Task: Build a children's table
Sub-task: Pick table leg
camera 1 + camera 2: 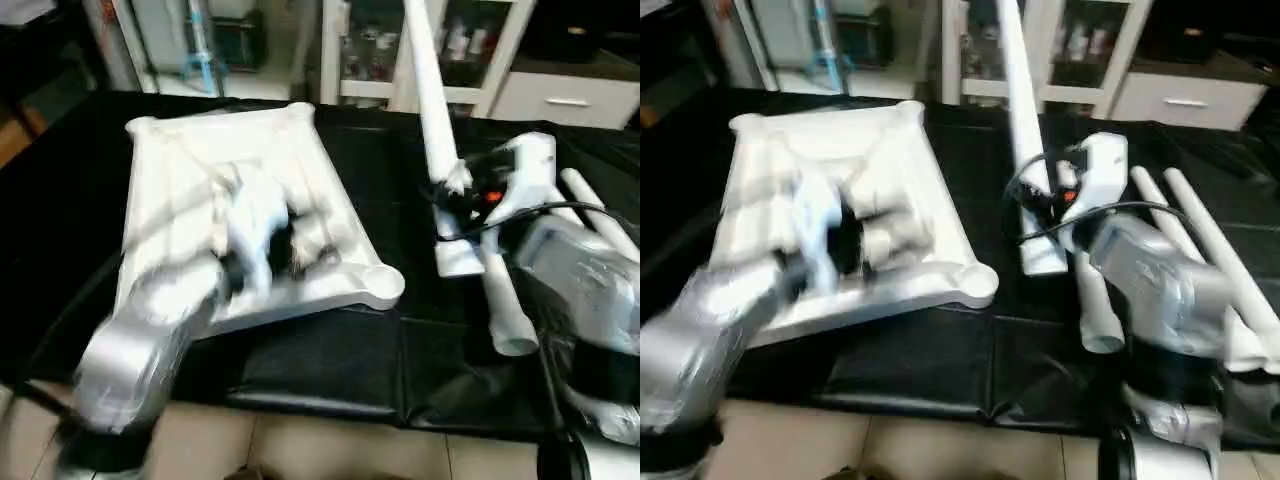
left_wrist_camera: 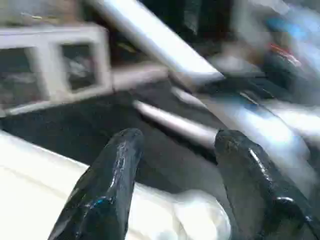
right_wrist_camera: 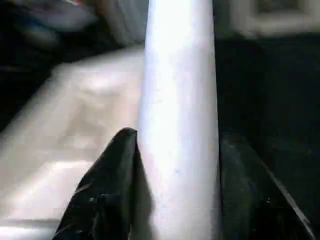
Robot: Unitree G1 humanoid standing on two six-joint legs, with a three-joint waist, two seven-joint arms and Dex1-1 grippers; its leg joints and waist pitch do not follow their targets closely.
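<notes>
The right gripper [image 3: 175, 150] clamps one leg [image 1: 430, 100], upright beside the upturned tabletop [image 1: 200, 150]. Left gripper [image 2: 175, 150], open and empty, hovers over its near corner socket [image 1: 380, 285]: best lower the leg's end squarely in.

**Blur and cropped edges hide the detail**

My left gripper [image 1: 285, 245] smears over the tabletop [image 1: 200, 150], hiding its ribs. The held leg [image 1: 428, 90] runs off the top edge (tip unseen). Shelf contents [image 1: 460, 40] stay unreadable.
</notes>
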